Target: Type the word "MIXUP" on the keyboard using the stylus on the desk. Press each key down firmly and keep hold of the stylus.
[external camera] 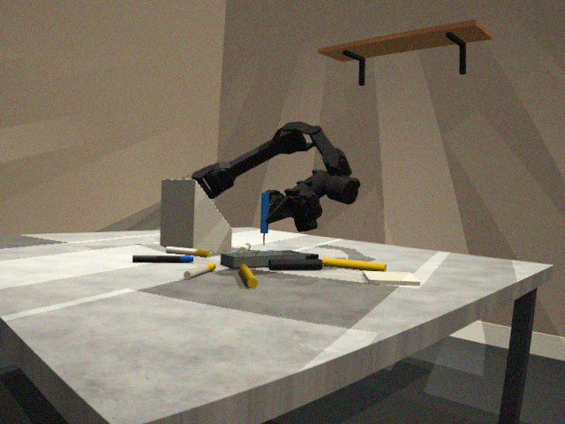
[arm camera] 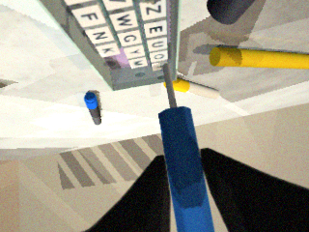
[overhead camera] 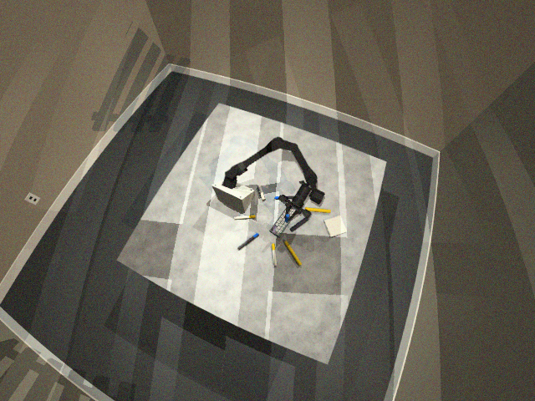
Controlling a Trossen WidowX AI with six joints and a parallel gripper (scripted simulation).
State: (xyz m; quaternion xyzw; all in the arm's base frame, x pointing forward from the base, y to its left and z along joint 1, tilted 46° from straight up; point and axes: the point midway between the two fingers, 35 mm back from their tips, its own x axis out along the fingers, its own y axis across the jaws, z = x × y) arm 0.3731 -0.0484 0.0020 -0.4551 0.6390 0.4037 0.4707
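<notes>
My gripper (overhead camera: pixel 288 214) (external camera: pixel 267 213) (arm camera: pixel 182 159) is shut on the blue stylus (external camera: pixel 264 205) (arm camera: pixel 178 128), which stands close to upright with its thin metal tip down. The dark green keyboard (overhead camera: pixel 277 227) (external camera: pixel 235 261) (arm camera: pixel 126 79) lies flat on the desk below. In the exterior view a small gap shows between the tip and the keyboard top. In the wrist view the tip overlaps the far end of the row with Z, E, U and O and partly hides the last key. Beside K is a violet-tinted patch. The arm covers part of the keyboard in the top view.
A black cylinder (overhead camera: pixel 300 222) (external camera: pixel 295 264) (arm camera: pixel 226 10) lies close beside the keyboard. Around it are a yellow marker (overhead camera: pixel 292 253) (external camera: pixel 247 276) (arm camera: pixel 270 58), a white-and-yellow pen (overhead camera: pixel 274 256) (external camera: pixel 197 271), a black pen with blue cap (overhead camera: pixel 247 241) (external camera: pixel 157 258) and a pale square (overhead camera: pixel 335 225) (external camera: pixel 392 278).
</notes>
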